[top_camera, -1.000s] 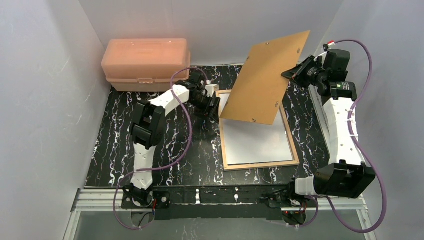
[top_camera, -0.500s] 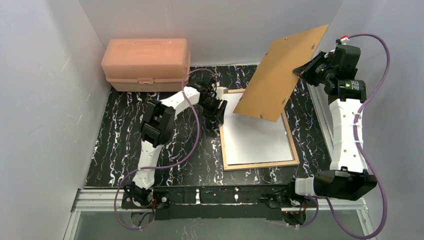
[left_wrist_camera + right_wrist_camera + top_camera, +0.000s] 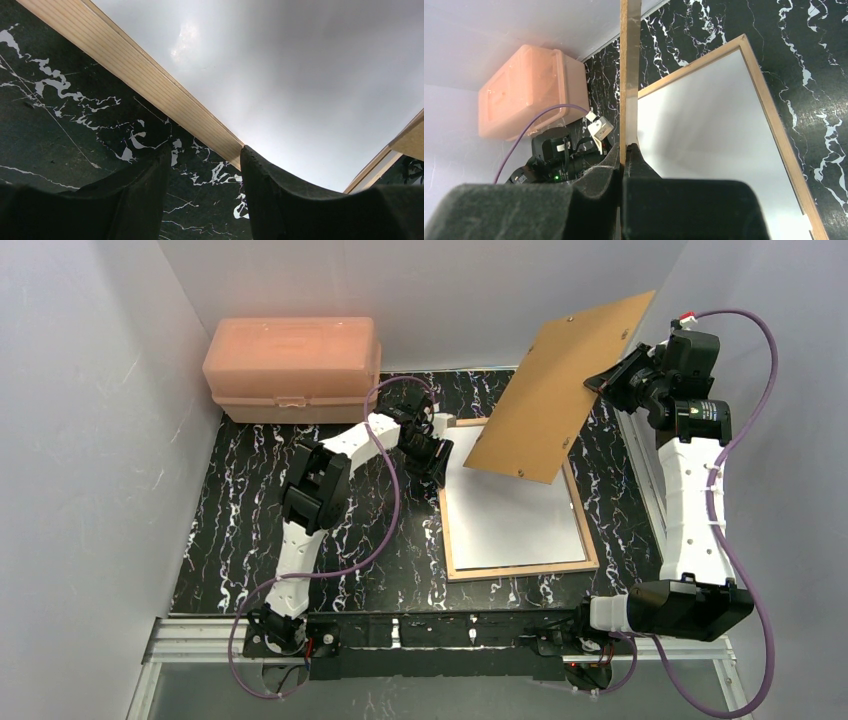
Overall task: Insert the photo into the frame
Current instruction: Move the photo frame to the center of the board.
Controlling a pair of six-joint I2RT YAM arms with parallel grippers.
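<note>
Just beside the left tool (image 3: 436, 462) lies the frame (image 3: 447, 540).

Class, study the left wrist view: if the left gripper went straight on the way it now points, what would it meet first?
The left gripper would probably meet the tan wood edge of the frame, lying just ahead between its parted fingers; depth is unclear.

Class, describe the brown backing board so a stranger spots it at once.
Start at the black marbled table. Over its far right side, the right claw pinches a backing board, tilted in the air above the frame. Only it is plain brown and airborne.
</note>
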